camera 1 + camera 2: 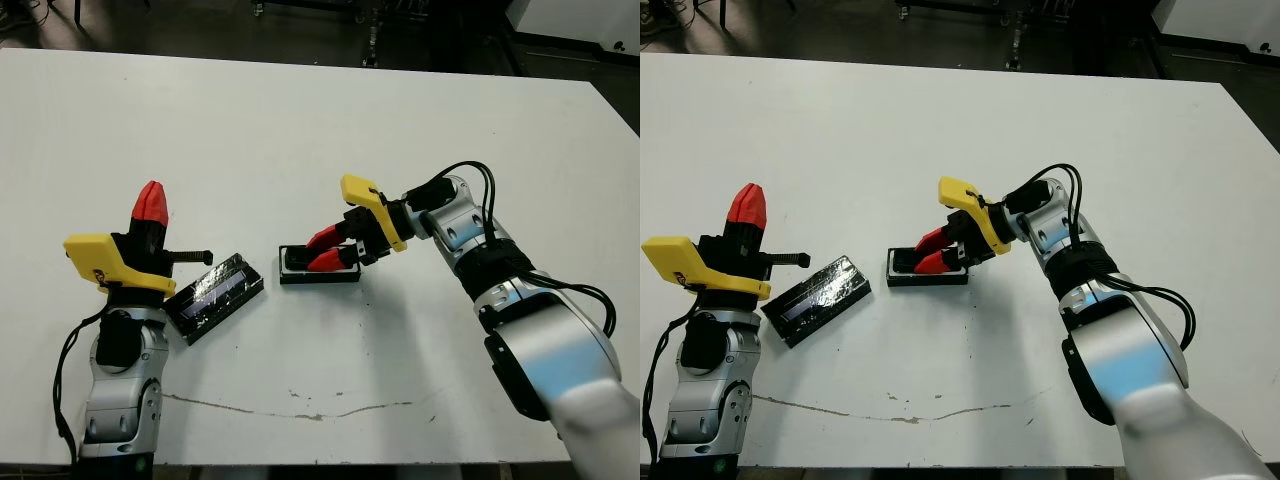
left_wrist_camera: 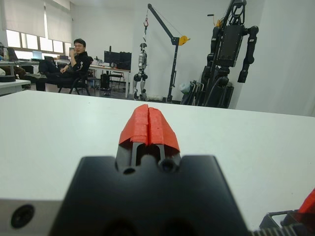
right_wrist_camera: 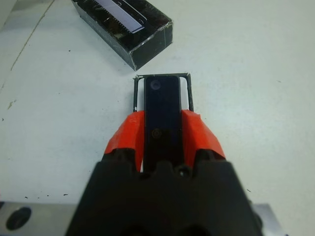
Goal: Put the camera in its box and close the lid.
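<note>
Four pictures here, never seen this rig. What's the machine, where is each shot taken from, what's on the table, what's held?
It is a two-armed humanoid robot at a white table. The two wide pictures come from its head camera, looking down; the other two come from cameras on its wrists, looking along each tool's red fingers.

On the table lie the lid, a glossy black panel, and the box, a small black tray.

The right tool grips the camera, a slim black bar, right over the box. The left tool is shut, empty and raised beside the lid. A person sits far behind the table.
</note>
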`<control>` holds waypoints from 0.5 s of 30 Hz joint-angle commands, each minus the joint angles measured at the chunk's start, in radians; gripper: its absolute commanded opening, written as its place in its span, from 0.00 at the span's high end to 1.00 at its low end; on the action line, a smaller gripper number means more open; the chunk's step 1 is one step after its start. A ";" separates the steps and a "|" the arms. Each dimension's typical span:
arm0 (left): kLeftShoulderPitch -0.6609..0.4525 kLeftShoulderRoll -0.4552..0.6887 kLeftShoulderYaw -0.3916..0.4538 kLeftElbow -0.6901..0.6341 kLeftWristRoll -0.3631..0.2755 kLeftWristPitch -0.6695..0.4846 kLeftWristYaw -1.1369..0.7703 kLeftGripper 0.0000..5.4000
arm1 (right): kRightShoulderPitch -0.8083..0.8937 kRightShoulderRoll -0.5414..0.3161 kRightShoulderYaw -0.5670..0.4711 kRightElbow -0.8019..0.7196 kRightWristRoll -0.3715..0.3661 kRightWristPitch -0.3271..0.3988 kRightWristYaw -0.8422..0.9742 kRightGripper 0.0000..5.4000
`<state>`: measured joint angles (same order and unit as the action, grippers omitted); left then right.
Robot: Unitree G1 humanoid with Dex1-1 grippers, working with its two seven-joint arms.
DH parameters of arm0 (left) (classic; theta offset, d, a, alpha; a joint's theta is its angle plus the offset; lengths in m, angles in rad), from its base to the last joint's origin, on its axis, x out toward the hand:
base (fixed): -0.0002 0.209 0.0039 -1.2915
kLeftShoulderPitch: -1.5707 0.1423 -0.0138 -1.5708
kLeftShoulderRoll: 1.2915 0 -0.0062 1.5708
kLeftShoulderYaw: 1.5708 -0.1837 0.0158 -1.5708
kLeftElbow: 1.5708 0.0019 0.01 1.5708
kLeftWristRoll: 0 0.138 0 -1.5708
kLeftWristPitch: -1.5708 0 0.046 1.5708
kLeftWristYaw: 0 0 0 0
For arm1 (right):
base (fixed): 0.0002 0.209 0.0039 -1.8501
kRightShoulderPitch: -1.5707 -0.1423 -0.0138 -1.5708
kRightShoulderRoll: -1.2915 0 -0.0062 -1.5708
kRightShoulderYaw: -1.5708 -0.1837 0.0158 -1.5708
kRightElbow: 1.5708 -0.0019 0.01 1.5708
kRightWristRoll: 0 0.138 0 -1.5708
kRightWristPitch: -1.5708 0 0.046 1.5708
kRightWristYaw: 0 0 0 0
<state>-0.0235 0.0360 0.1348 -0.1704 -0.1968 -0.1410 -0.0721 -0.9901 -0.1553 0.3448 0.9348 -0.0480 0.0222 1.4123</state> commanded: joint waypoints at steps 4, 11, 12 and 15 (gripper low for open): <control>0.013 0.002 0.000 0.006 0.006 0.005 0.000 1.00 | 0.023 -0.038 0.015 0.010 -0.035 -0.023 -0.004 0.69; 0.015 -0.002 -0.002 0.001 0.012 0.009 0.004 1.00 | -0.015 -0.041 0.061 0.029 -0.064 0.002 0.053 0.57; 0.015 -0.002 -0.002 0.002 0.011 0.008 0.003 1.00 | -0.016 -0.042 0.064 0.028 -0.067 0.000 0.052 0.54; 0.016 -0.001 -0.001 0.001 0.012 0.011 0.005 1.00 | -0.014 -0.045 0.064 0.022 -0.069 -0.019 0.044 0.45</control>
<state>-0.0219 0.0359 0.1343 -0.1700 -0.1894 -0.1411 -0.0710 -1.0222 -0.1732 0.3929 0.9401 -0.0813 0.0051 1.4606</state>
